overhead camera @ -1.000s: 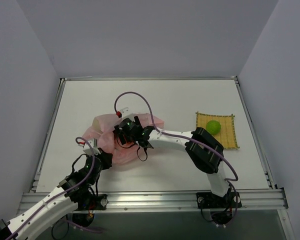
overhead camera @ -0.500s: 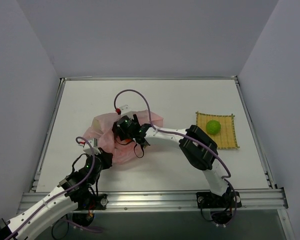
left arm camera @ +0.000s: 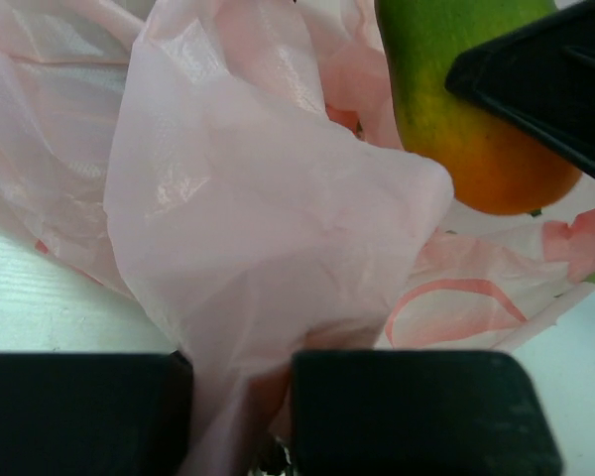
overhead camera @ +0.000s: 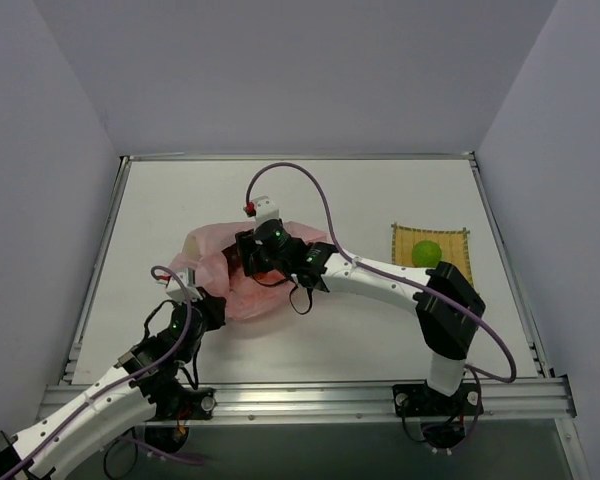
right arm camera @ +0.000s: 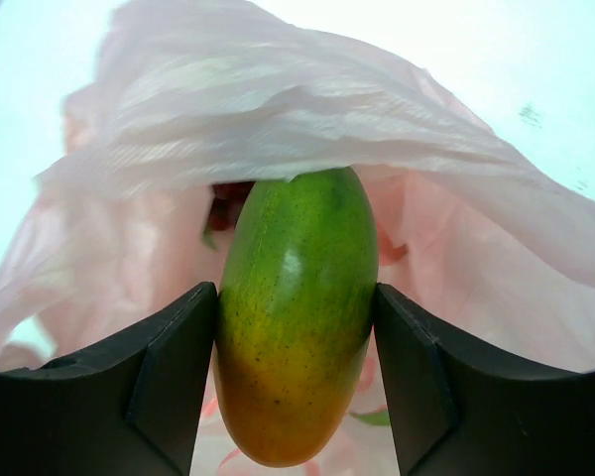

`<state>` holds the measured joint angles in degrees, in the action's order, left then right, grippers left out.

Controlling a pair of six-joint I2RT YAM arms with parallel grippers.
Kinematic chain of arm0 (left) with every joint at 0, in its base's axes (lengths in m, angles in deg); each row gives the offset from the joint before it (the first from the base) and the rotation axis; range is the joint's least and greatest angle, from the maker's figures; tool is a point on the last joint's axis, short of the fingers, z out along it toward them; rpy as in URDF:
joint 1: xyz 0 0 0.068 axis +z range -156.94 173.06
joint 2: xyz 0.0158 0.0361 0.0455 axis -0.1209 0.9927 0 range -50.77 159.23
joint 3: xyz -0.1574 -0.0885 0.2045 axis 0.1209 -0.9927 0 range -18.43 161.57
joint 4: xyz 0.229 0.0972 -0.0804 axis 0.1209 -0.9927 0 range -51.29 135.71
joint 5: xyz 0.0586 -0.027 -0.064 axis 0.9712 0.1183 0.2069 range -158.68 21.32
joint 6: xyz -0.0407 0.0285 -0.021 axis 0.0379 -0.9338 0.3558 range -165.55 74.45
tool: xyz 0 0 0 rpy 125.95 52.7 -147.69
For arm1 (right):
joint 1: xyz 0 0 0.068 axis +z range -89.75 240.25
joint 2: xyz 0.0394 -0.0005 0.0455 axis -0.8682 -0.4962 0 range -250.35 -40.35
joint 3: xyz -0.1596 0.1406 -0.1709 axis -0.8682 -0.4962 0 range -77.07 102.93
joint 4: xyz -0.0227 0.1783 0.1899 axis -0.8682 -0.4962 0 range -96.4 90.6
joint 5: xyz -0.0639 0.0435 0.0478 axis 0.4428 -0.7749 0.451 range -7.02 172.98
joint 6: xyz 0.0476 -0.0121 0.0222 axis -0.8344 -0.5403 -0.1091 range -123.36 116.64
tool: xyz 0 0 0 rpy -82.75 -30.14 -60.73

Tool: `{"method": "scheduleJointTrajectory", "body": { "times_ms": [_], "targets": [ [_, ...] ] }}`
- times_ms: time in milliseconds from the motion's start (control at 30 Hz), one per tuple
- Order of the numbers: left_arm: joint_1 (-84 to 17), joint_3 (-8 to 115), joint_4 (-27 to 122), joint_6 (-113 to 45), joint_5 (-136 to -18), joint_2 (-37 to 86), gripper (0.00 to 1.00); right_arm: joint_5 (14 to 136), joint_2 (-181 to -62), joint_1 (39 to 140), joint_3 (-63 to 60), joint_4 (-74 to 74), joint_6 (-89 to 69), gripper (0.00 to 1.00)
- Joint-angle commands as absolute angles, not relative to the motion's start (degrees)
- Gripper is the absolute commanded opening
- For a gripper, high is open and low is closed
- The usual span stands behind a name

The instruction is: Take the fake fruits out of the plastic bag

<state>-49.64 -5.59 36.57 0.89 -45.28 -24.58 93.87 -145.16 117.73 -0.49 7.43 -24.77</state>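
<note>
Mango (right arm camera: 296,297) clamped across its width by the right gripper (right arm camera: 296,382), over the middle of the plastic bag (overhead camera: 205,252), long axis in line with the fingers: orange end toward the wrist, green tip tucked under the bag's top fold. Glossy skin, green fading to orange. Left gripper (left arm camera: 240,416) nipped shut on the bag's near edge

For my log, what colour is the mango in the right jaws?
Green fading through yellow to orange; the mango shows best in the right wrist view.
</note>
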Motion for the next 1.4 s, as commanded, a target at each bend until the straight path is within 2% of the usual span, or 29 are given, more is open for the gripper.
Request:
{"method": "scheduleJointTrajectory", "body": {
  "times_ms": [0, 300, 433, 567, 667, 700, 833, 1067, 1367],
  "targets": [
    [-49.75, -2.17, 39.65, -0.64, -42.93, -23.62, 0.02, 85.47, -140.11, 118.26, -2.61, 8.6, -24.81, 0.29],
    [-49.57, 0.46, 43.34, -3.8, -41.17, -18.35, 0.02, 87.54, -125.0, 118.53, -6.4, 10.01, -23.66, 0.29],
    [-49.31, 2.22, 44.48, -6.95, -41.26, -16.41, 0.02, 94.3, -112.81, 116.07, -10.52, 10.01, -23.48, 0.27],
    [-49.04, 3.19, 44.75, -9.16, -41.78, -15.62, 0.02, 100.37, -102.76, 107.39, -20.43, 9.05, -25.85, 0.26],
    [-48.87, 2.32, 44.75, -9.6, -42.57, -16.76, 0.02, 101.61, -98.62, 95.88, -27.55, 7.55, -28.14, 0.25],
    [-48.69, 1.79, 44.66, -9.86, -43.01, -17.72, 0.02, 101.61, -98.44, 90.28, -28.98, 7.37, -28.4, 0.25],
    [-48.6, 1.52, 43.88, -10.56, -43.19, -20.36, 0.02, 103.89, -102.64, 80.75, -32.85, 7.37, -26.22, 0.25],
    [-48.52, 1.52, 43.6, -10.39, -44.24, -21.33, 0.02, 111.18, -112.67, 77.04, -32.59, 11.58, -20.68, 0.26],
    [-48.43, 1.43, 43.69, -10.04, -45.39, -20.89, 0.02, 110.22, -125.15, 76.43, -29.79, 15.02, -19.62, 0.27]
  ]
}}
